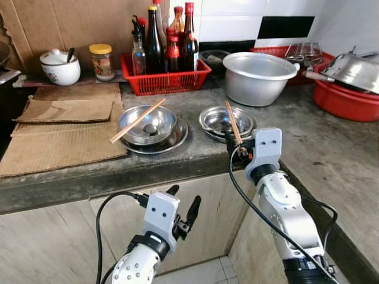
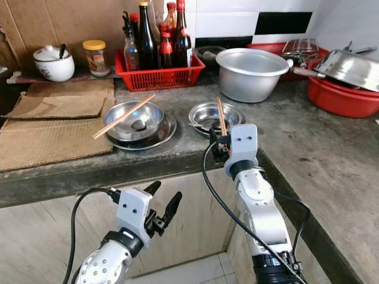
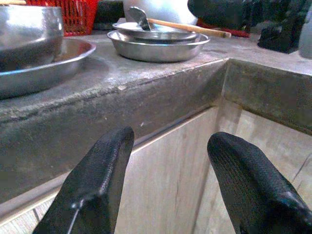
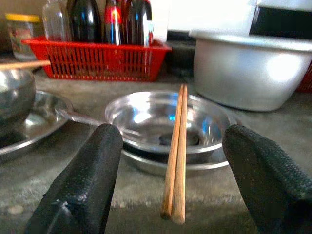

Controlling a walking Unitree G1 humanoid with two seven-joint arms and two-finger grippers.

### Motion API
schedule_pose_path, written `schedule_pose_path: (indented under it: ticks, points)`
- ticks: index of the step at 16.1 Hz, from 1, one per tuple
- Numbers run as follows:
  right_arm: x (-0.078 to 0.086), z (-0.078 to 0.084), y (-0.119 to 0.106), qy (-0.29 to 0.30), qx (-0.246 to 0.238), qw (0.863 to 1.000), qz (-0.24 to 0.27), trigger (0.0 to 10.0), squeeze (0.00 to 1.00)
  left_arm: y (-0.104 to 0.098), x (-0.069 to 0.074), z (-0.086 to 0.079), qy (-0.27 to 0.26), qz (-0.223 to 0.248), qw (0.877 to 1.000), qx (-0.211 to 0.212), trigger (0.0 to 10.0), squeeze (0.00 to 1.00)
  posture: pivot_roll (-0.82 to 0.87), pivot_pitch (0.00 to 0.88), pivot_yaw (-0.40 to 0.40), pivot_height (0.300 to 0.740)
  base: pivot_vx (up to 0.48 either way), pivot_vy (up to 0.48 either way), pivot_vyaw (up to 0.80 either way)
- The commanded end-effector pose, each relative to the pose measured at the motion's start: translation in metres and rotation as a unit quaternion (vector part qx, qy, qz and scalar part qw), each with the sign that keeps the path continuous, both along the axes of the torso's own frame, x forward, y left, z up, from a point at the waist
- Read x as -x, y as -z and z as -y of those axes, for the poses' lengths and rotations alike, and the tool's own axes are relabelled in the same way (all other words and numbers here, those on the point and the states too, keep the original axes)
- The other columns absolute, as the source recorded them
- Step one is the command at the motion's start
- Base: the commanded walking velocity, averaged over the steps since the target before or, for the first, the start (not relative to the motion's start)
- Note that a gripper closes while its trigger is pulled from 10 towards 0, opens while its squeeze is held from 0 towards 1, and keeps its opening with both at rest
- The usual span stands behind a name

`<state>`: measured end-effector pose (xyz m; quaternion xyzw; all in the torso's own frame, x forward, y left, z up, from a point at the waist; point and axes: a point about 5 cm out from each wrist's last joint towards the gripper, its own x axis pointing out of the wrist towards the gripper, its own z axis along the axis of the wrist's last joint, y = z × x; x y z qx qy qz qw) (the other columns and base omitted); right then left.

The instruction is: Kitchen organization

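The step in hand looks like picking up the chopsticks (image 4: 175, 151) lying across the small steel bowl (image 1: 227, 121) at the middle of the frame, near the bench (image 1: 331, 148) edge. The right hand (image 4: 170, 195) hovers at their near ends, fingers apart on either side. The left hand (image 1: 185, 208) waits low, also apart. Next, I judge, it must ease forward and close on both sticks together.

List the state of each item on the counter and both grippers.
Left gripper: open, below counter edge.
Right gripper: open, straddling chopsticks.
Chopsticks: resting across right bowl.
Left bowl: upright, a second pair across it.
Pot: upright, uncovered.
Jar: lidded.
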<state>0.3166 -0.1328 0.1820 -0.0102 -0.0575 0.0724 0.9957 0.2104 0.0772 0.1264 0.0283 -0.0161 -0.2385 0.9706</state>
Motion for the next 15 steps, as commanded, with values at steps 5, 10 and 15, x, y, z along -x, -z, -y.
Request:
schedule_pose_path:
  ticks: [5, 10, 15]
  points:
    - [-0.008, 0.002, 0.009, 0.008, -0.001, 0.999, -0.033, 10.0, 0.0, -0.006, 0.004, 0.003, 0.01, 0.005, 1.0, 0.008, 10.0, 0.0, 0.11, 0.069, -0.078, 0.74, 0.0, 0.0, 0.0]
    - [-0.013, 0.001, 0.005, 0.009, -0.005, 1.0, -0.029, 10.0, 0.0, -0.006, 0.004, 0.003, 0.009, 0.005, 1.0, 0.009, 10.0, 0.0, 0.11, 0.068, -0.081, 0.74, 0.0, 0.0, 0.0]
    - [-0.014, 0.001, 0.007, 0.009, -0.007, 0.999, -0.032, 10.0, 0.0, -0.006, 0.002, 0.0, -0.003, 0.005, 1.0, 0.009, 10.0, 0.0, 0.11, 0.064, -0.082, 0.74, 0.0, 0.0, 0.0]
